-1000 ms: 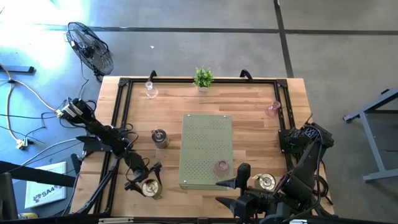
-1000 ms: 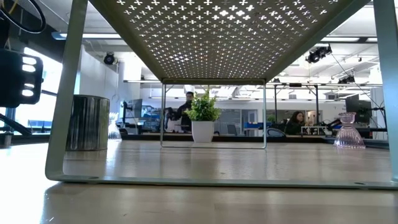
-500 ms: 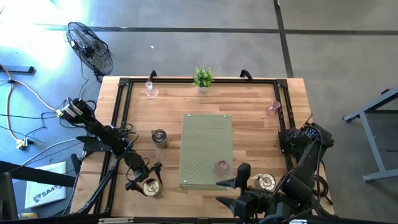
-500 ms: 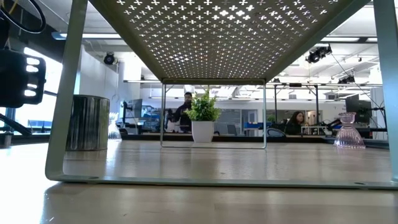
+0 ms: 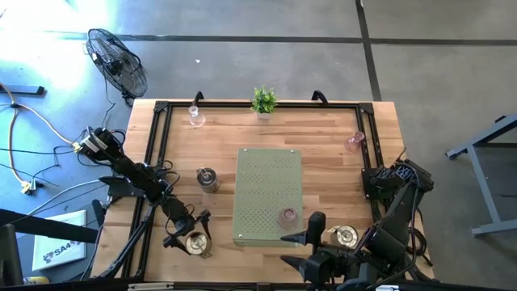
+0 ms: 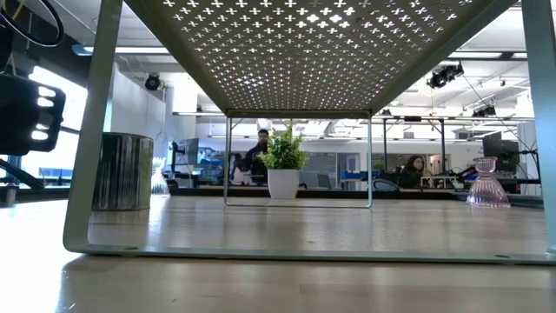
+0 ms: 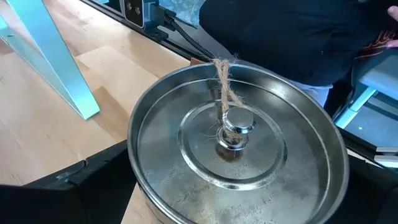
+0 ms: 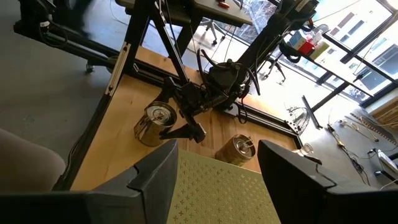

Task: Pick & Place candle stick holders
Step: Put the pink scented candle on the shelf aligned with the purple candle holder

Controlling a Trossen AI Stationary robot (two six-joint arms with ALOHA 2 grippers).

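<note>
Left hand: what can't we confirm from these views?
- Left hand: in the high view its fingers are too small to read, so grip on the silver holder is unclear.
- Left wrist view: the holder fills the picture and hides the fingertips.
- Low view: the picture cuts off the hand at the left edge.
- Right wrist view: the hand is too far off.

Potted plant (image 5: 263,100) at table's far edge; fan (image 5: 118,62) on floor.

Past the right pincer (image 8: 214,171), spread over the green perforated stand (image 8: 217,190), the left pincer (image 8: 180,127) brackets a silver holder (image 8: 151,122).
</note>
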